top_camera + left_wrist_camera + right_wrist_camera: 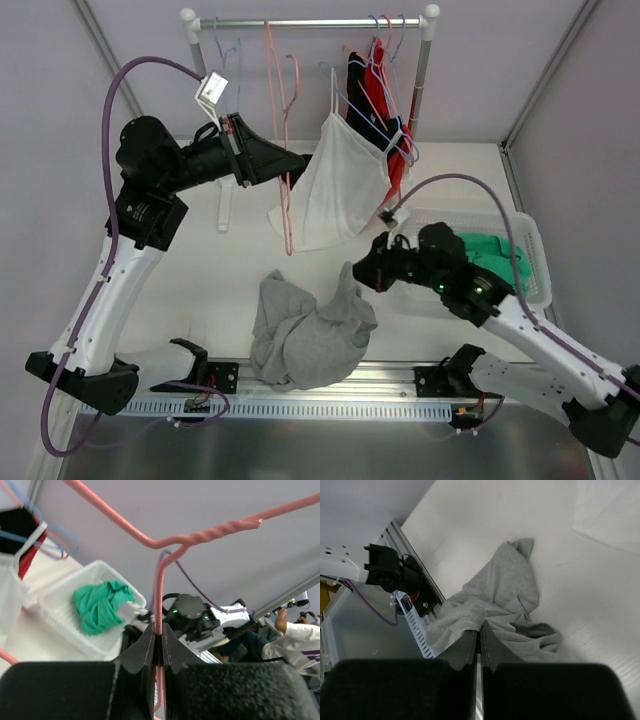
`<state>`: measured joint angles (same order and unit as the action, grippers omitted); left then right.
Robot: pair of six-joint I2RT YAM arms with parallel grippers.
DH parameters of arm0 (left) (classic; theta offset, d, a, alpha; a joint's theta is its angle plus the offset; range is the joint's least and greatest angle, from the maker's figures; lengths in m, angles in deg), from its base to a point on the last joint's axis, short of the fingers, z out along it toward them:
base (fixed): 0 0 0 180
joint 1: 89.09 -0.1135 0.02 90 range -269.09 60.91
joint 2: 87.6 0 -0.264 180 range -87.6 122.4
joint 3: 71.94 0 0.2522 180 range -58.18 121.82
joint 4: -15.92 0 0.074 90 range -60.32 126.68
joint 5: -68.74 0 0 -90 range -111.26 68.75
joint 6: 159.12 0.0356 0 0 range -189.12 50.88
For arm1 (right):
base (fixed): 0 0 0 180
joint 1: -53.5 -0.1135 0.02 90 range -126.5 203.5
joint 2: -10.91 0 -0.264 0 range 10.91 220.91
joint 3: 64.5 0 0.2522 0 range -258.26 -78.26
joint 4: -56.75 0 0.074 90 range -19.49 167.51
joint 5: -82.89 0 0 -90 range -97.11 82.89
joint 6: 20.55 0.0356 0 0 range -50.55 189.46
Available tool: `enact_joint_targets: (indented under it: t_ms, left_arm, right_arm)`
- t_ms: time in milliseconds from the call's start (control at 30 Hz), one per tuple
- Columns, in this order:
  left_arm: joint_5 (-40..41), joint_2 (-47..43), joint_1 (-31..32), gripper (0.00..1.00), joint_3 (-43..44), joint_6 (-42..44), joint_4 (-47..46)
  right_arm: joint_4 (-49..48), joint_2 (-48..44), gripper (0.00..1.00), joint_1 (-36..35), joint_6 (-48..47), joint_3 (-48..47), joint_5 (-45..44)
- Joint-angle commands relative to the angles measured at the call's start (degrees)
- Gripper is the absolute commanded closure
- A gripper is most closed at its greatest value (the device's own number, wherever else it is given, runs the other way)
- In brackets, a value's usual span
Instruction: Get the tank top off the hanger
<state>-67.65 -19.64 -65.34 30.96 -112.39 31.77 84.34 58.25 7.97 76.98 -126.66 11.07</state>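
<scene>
Left wrist view: left gripper [158, 632] is clamped on the stem of a pink hanger [220, 530] just below its twisted neck; the wire is pinched between the pads and no cloth shows on the wire in view. Top view puts that gripper [297, 160] up beside the clothes rail [310, 22], with the pink hanger [288, 215] hanging down past it. Right gripper [480, 627] is fully closed, well above the table at a grey top [505, 590], tips at the fabric; can't tell if it has any cloth pinched. From above the right gripper [362, 272] sits at a raised peak of the grey top [305, 335], which lies crumpled on the white table [210, 270] between the two arm bases, off any hanger. A white tank top [335, 185] hangs from the rail by thin straps, just right of the pink hanger. Black [358, 85] and red [385, 100] garments hang further right on the rail, and bare blue hangers [232, 50] hang to the left. White slotted basket [535, 240] on the right side of the table holds a green cloth [490, 250]. Table surface is plain matte white, with an aluminium mounting rail [330, 405] along the near edge. Walls are pale lilac-grey panels. Person in a white shirt [300, 640] sits at the edge of the left wrist view, beyond the right arm [195, 615].
</scene>
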Motion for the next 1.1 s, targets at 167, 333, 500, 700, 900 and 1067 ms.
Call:
enact_joint_targets:
  t_ms: [167, 333, 500, 700, 900, 1067]
  left_arm:
    - [-9.67, -0.39, -6.78, 1.0, -7.23, -12.36, -2.35]
    - [-12.76, 4.71, -7.4, 1.0, -3.28, -13.51, -2.35]
    - [-13.72, 10.6, -9.07, 1.0, 2.34, -17.11, -2.7]
    - [-17.41, 22.63, -14.16, 1.0, 14.02, -27.56, -8.93]
    - [-19.79, 33.19, -17.59, 1.0, 20.01, -44.62, -25.2]
    - [-19.97, 37.76, -20.14, 1.0, 21.68, -47.69, -28.28]
  right_arm:
    - [-21.82, 16.3, 0.28, -8.25, 13.91, 7.18, -10.87]
    - [-20.08, 15.78, 0.01, -8.34, 12.08, 7.45, -11.67]
    - [-18.05, 12.88, 0.0, -8.25, 10.14, 8.41, -14.57]
    - [-17.52, 12.61, 0.01, -8.25, 9.08, 9.03, -14.31]
    - [-17.08, 11.56, 0.01, -8.25, 8.64, 9.73, -15.1]
    - [-15.67, 9.8, 0.0, -8.34, 7.33, 10.17, -16.15]
